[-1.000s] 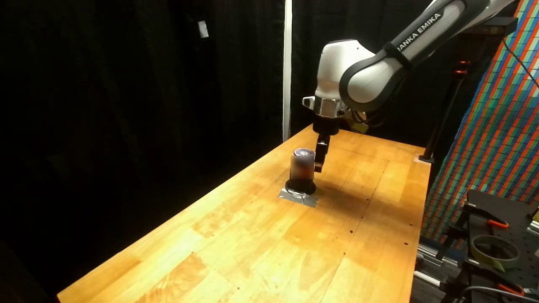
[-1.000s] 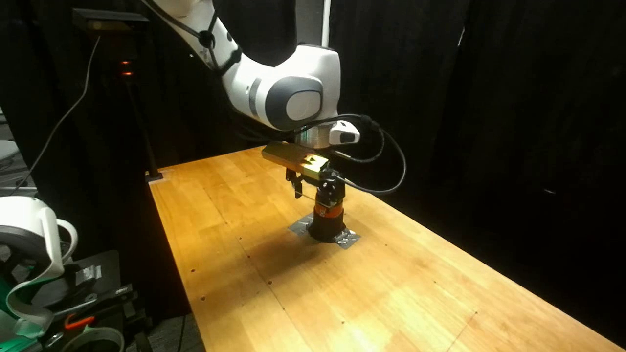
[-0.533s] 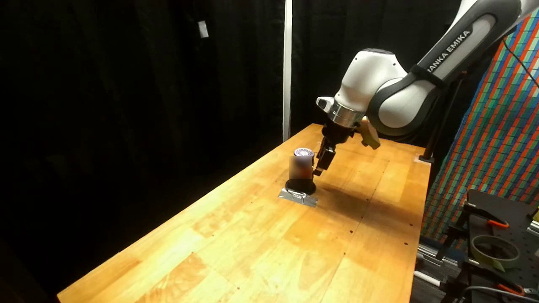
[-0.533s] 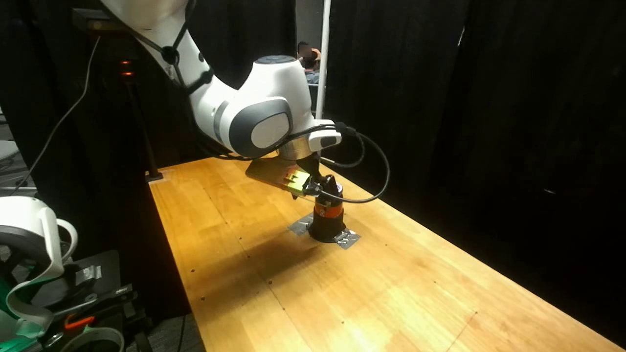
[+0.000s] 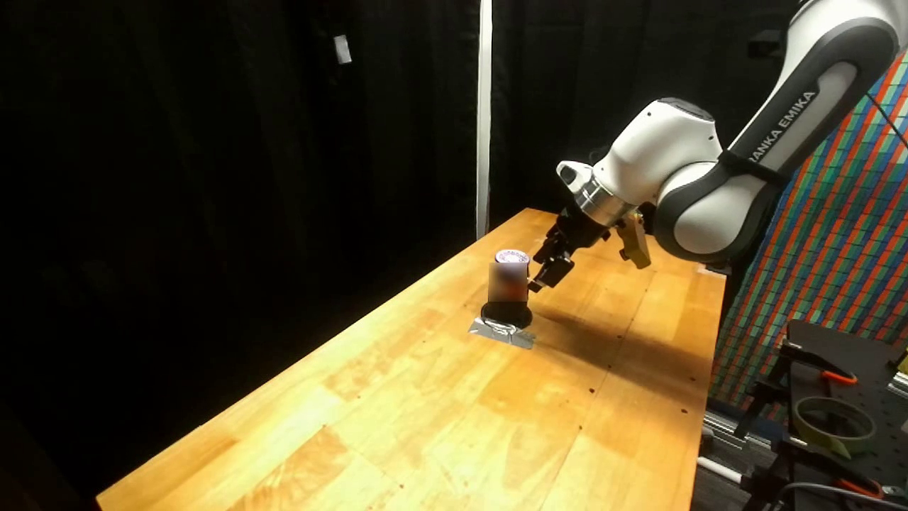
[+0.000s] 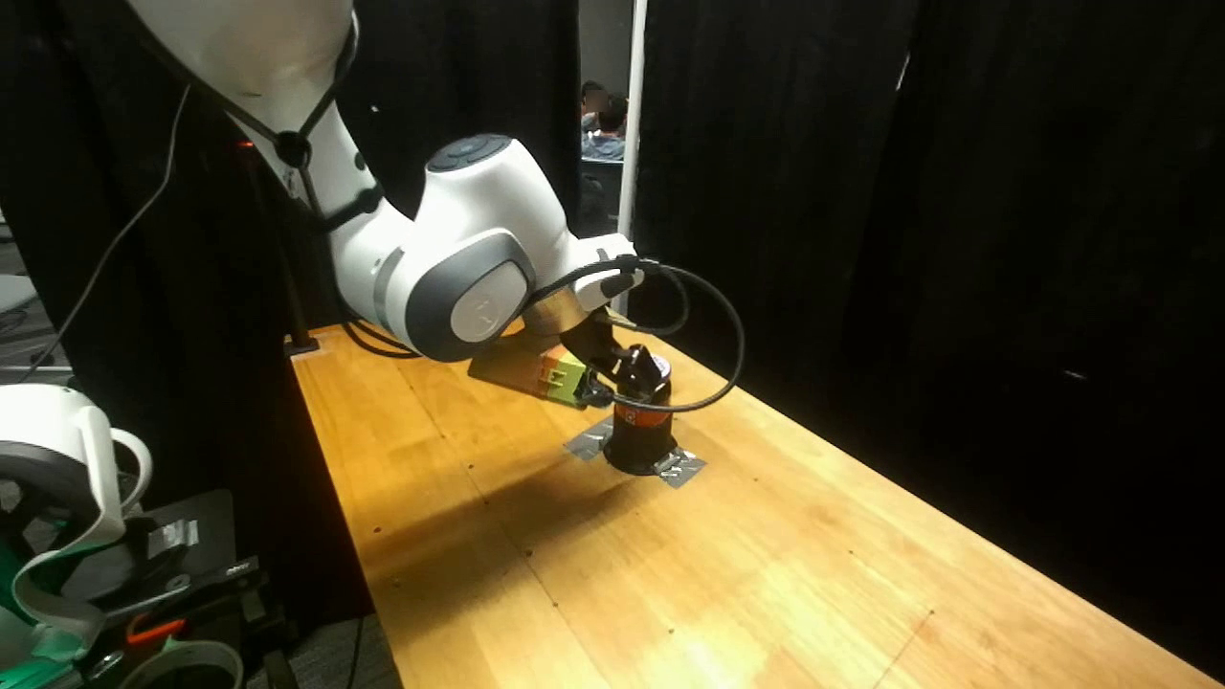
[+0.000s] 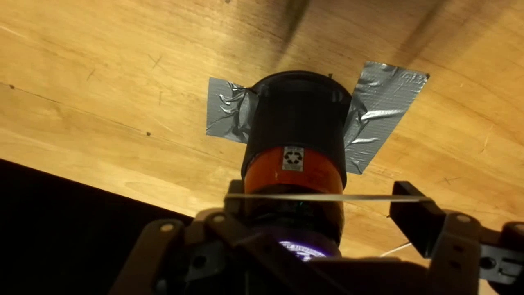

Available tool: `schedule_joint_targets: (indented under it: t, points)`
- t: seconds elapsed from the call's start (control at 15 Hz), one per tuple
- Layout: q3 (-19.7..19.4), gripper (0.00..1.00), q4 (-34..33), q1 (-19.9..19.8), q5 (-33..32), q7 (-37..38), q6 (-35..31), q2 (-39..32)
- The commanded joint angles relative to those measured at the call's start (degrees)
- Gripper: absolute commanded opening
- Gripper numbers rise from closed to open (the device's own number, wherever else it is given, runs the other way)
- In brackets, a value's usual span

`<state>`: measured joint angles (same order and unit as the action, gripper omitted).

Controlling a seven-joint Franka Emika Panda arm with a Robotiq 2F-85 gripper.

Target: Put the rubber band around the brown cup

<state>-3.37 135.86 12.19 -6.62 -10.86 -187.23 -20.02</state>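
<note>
The brown cup (image 7: 297,119) is a dark cylinder with an orange-red stripe and a purple-white top. It stands upright on the table in both exterior views (image 5: 507,312) (image 6: 639,445); a blurred patch covers its middle in one of them. My gripper (image 7: 323,198) is open and tilted beside the cup's upper part, its fingers spread wider than the cup; it also shows in both exterior views (image 5: 537,284) (image 6: 636,378). The pale rubber band (image 7: 368,198) is stretched between the fingertips and crosses in front of the cup just below the stripe's edge nearest the top. A thin pale strand shows behind the right finger. Whether the band encircles the cup, I cannot tell.
Grey tape patches (image 7: 385,110) hold the cup's base to the wooden table (image 5: 440,411). A black post (image 6: 301,340) stands at a table corner. A black cable (image 6: 732,325) loops out from my wrist. A dark side shelf with a tape roll (image 5: 837,426) is beside the table.
The arm has tilted and its wrist has moved back and down, away from the cup. The fingertips stay close to the cup's upper side. The cup has not moved.
</note>
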Motion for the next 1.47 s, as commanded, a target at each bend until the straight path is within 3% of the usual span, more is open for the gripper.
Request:
schedule_joint_targets:
  t: [0.0,0.33,0.6,0.8,1.13,1.4]
  points:
    - [-4.26,0.6,3.32,4.84,0.89,0.69,-3.75,1.61]
    - [-6.24,0.21,3.79,7.58,1.54,1.16,-4.08,1.59]
    - [-7.97,0.09,4.75,9.47,2.27,1.76,-5.27,1.45]
    - [-9.12,0.11,5.62,10.52,2.83,2.13,-7.67,0.86]
    - [-16.73,0.15,9.06,18.94,10.13,0.56,-17.22,-0.09]
    - [-17.94,0.13,11.33,22.7,14.92,0.03,-25.35,-1.54]
